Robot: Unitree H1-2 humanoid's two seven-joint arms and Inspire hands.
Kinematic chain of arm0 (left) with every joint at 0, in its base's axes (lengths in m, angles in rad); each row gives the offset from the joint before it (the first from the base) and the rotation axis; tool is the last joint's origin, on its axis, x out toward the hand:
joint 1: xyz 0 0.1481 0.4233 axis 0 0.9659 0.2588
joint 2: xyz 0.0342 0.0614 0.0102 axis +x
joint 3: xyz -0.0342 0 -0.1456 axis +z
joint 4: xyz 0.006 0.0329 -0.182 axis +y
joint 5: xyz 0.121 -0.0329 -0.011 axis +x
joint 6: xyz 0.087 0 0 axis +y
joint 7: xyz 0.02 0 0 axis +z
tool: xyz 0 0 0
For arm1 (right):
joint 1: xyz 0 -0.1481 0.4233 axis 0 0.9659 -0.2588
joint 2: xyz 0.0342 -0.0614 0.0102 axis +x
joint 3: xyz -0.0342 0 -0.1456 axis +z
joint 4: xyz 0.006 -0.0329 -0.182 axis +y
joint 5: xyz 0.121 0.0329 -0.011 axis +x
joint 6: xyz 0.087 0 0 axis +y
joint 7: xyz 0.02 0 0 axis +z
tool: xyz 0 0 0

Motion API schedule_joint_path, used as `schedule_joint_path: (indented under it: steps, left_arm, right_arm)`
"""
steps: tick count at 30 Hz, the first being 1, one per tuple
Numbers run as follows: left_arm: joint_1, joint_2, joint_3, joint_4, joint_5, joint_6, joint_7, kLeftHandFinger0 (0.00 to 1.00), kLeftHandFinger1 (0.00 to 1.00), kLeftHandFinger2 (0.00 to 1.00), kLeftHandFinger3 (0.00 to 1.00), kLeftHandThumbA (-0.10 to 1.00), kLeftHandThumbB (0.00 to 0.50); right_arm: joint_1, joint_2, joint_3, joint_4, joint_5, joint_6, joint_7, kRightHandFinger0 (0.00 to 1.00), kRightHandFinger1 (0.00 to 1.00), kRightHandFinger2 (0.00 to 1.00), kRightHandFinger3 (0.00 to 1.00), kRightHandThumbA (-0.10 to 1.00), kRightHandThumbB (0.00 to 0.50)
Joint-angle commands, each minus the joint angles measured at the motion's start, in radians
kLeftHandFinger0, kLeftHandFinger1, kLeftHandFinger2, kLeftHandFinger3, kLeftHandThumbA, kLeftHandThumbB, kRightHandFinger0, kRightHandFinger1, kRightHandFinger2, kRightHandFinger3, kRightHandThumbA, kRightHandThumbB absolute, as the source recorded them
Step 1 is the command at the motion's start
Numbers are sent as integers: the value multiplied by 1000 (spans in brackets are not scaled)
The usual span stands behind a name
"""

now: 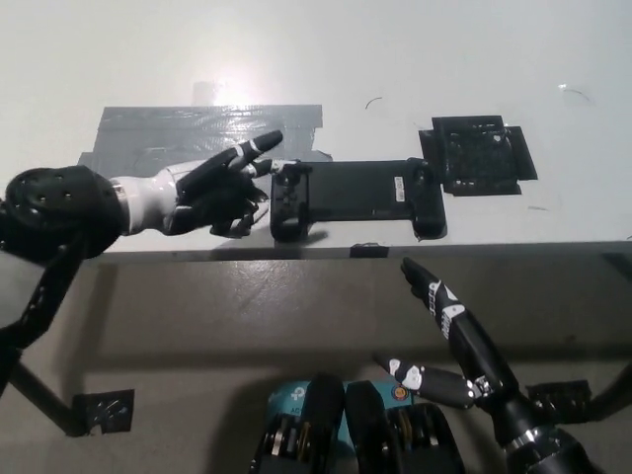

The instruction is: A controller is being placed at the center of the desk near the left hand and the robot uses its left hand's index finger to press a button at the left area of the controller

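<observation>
A black controller [355,193] lies lengthwise on the white desk [395,59], close to its front edge. My white left hand [212,188] hovers just left of the controller's left grip. Its forefinger points up and to the right over the grey tape, with the tip just clear of the grip's upper corner, and the other fingers [252,202] are mostly curled in beside the grip. It holds nothing. My black right hand [449,331] rests open below the desk edge at the lower right, fingers apart.
A grey tape patch [178,133] covers the desk behind my left hand. A black tape square [479,153] sits just right of the controller. The desk's front edge [494,244] carries a small black tape tab [369,250]. Tape scraps [104,410] lie on the floor.
</observation>
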State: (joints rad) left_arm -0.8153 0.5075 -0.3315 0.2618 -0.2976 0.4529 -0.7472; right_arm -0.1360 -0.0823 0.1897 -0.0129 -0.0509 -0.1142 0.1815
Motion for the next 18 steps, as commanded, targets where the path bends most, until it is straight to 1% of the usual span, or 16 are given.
schedule_joint_path:
  steps: [1,2,3,4,5,6,7,8,9,11,12,14,15,16,17,18]
  left_arm:
    - [40,22,16,-99,-52,17,38,1,0,71,1000,1000,378]
    - [82,14,24,-142,-29,17,54,0,0,114,1000,1000,388]
    - [124,-5,47,-180,-6,17,76,78,0,119,1000,1000,374]
    - [204,-44,96,-218,11,-36,127,434,211,296,1000,1000,310]
    - [263,-73,131,-238,19,-84,171,582,427,489,1000,1000,321]
    - [301,-95,150,-255,40,-120,203,737,653,693,1000,1000,307]
    - [352,-124,174,-283,70,-166,245,817,763,797,1000,1000,296]
    - [401,-156,191,-302,102,-217,282,987,997,1000,1000,1000,272]
    - [469,-193,204,-326,132,-268,321,1000,1000,1000,1000,1000,272]
    - [574,-268,243,-369,150,-297,383,1000,1000,1000,1000,1000,305]
    - [618,-308,263,-378,164,-325,421,1000,1000,1000,1000,1000,305]
    - [676,-358,278,-376,236,-419,481,1000,1000,1000,1000,1000,259]
    - [696,-377,284,-372,275,-460,511,1000,1000,1000,1000,1000,246]
    - [709,-386,285,-369,292,-477,520,1000,1000,1000,1000,1000,243]
    - [722,-394,286,-356,320,-524,533,1000,1000,1000,1000,1000,227]
    - [728,-400,289,-349,331,-546,537,1000,1000,1000,1000,1000,227]
  right_arm:
    - [-48,-8,-9,-9,8,-8,13,1000,1000,1000,1000,779,252]
    - [-50,-8,-10,-7,6,-7,11,1000,1000,1000,1000,780,254]
    - [-53,-8,-11,-7,9,-4,11,1000,1000,1000,1000,784,263]
    - [-52,-8,-11,-10,12,-2,13,1000,1000,1000,1000,786,265]
    - [-55,-6,-11,-6,14,-4,12,1000,1000,1000,1000,785,264]
    - [-58,-6,-12,-3,15,-8,13,1000,1000,1000,1000,786,259]
    - [-58,-5,-12,1,18,-12,14,1000,1000,1000,1000,786,259]
    - [-55,-7,-12,1,18,-13,15,1000,1000,1000,1000,796,261]
    - [-48,-8,-14,-1,28,-14,18,1000,1000,1000,1000,794,260]
    - [-36,-6,-12,-1,27,-19,16,1000,1000,1000,1000,790,252]
    - [-28,-3,-12,2,25,-25,12,1000,1000,1000,1000,785,245]
    - [-15,0,-11,3,21,-30,8,1000,1000,1000,1000,813,253]
    - [-8,2,-10,2,18,-31,6,1000,1000,1000,1000,827,254]
    - [5,4,-9,-1,16,-33,2,1000,1000,1000,1000,829,254]
    - [16,4,-8,1,14,-42,0,1000,1000,1000,1000,844,257]
    - [24,6,-7,-2,12,-40,-2,1000,1000,1000,1000,849,254]
